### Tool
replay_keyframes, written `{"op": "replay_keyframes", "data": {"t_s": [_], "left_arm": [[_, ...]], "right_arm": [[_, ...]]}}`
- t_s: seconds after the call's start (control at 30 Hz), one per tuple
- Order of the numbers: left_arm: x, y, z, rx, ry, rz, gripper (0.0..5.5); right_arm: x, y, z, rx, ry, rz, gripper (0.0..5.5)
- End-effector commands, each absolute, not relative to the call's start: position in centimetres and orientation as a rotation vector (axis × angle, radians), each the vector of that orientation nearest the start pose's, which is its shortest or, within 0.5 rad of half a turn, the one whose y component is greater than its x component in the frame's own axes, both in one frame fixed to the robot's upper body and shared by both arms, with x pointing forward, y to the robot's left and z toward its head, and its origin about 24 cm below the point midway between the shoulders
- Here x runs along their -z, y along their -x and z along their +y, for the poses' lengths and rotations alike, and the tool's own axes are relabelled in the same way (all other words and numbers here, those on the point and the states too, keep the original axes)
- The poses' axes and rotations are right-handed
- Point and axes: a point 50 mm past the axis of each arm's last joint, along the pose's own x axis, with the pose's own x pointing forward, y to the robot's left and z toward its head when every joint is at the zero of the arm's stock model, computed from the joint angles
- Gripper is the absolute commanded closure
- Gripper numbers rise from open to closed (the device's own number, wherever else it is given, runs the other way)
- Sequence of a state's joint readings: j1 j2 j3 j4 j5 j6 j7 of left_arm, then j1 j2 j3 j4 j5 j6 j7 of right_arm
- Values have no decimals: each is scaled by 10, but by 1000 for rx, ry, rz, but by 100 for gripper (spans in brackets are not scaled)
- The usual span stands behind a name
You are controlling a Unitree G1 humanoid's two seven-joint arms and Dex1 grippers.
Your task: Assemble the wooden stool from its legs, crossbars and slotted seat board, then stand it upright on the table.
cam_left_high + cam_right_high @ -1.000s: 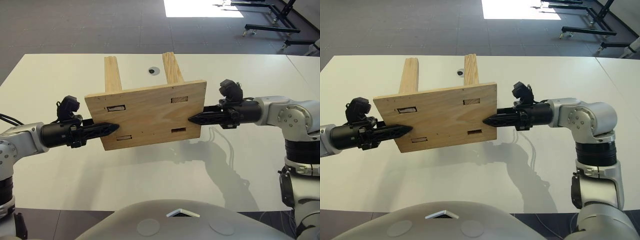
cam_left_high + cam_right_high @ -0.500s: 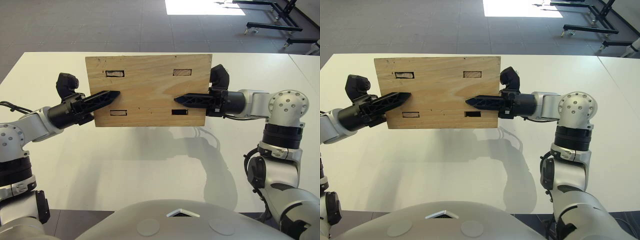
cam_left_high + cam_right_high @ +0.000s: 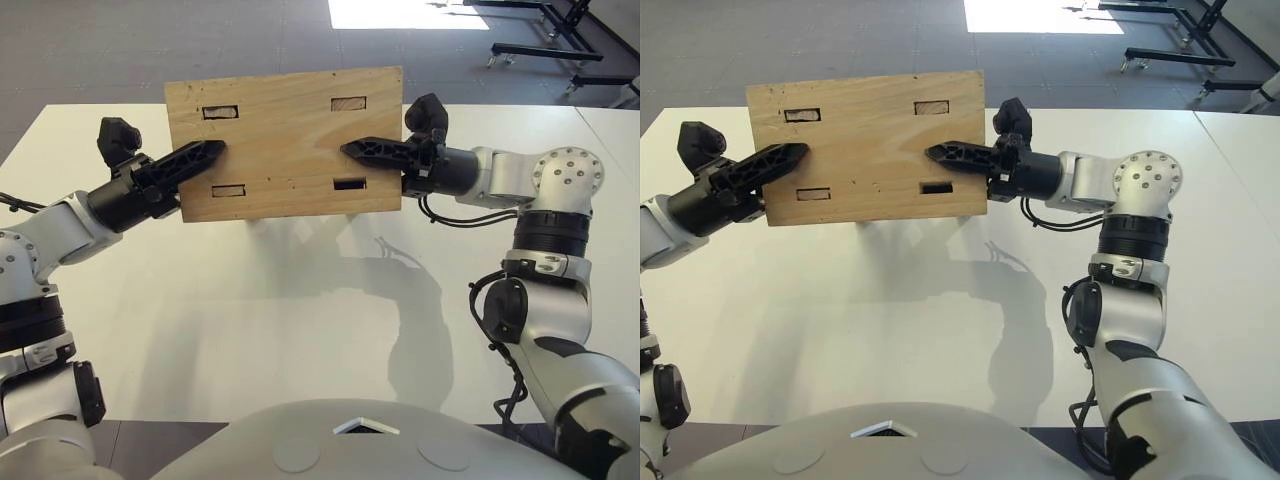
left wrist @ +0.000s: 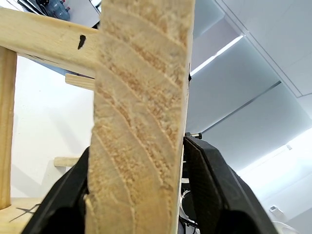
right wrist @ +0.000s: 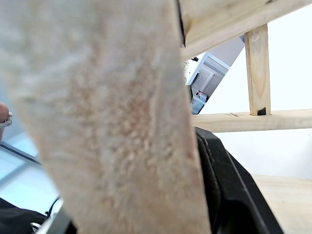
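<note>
Head eyes overlook the table (image 3: 200, 330); wrist cameras hug the board (image 4: 141, 122)

My white bench (image 3: 200, 320) spreads wide in front of me. A second bench (image 3: 612, 125), also white, butts against its right side with a thin seam between them. Beyond the far edge I see a grey floor (image 3: 120, 50) of large tiles. A bright patch of light (image 3: 400, 14) lies on it at the far side, right of middle. Further right stand black frames (image 3: 545, 54) on small wheels. The left wrist view looks up at a pale ceiling (image 4: 263, 58) crossed by a thin light strip (image 4: 217, 55).
</note>
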State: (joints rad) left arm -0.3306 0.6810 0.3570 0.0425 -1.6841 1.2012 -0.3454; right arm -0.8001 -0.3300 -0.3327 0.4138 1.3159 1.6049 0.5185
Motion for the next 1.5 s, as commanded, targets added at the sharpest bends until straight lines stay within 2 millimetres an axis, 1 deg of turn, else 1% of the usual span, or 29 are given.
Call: {"op": "replay_keyframes", "data": {"t_s": [0.03,0.17,0.37,0.53,0.7,0.73,0.83,0.97,1.07,1.2,1.33,1.43,1.5], "left_arm": [[-170,-271,206,946,915,400,328],[-174,-281,198,925,917,404,328],[-181,-295,192,845,909,407,328],[-189,-299,180,849,870,406,328],[-188,-304,174,820,836,427,328],[-188,-304,174,825,845,430,302],[-185,-308,176,786,875,427,264],[-186,-310,180,767,905,414,197],[-193,-311,180,781,910,388,148],[-202,-313,179,779,924,346,99],[-217,-318,188,756,966,263,28],[-228,-319,199,746,981,211,14],[-234,-320,212,714,986,175,14]], "right_arm": [[-197,-309,-104,-1502,-1114,641,377],[-200,-313,-99,-1484,-1150,629,377],[-195,-314,-95,-1451,-1170,640,377],[-191,-313,-92,-1439,-1177,649,377],[-189,-313,-90,-1423,-1191,649,377],[-189,-313,-89,-1421,-1194,647,377],[-189,-315,-88,-1413,-1203,640,377],[-190,-317,-85,-1394,-1216,629,377],[-190,-318,-85,-1380,-1222,626,377],[-187,-318,-85,-1366,-1229,635,377],[-185,-320,-83,-1345,-1245,637,377],[-182,-321,-82,-1324,-1255,645,377],[-180,-322,-81,-1304,-1267,651,377]]}}
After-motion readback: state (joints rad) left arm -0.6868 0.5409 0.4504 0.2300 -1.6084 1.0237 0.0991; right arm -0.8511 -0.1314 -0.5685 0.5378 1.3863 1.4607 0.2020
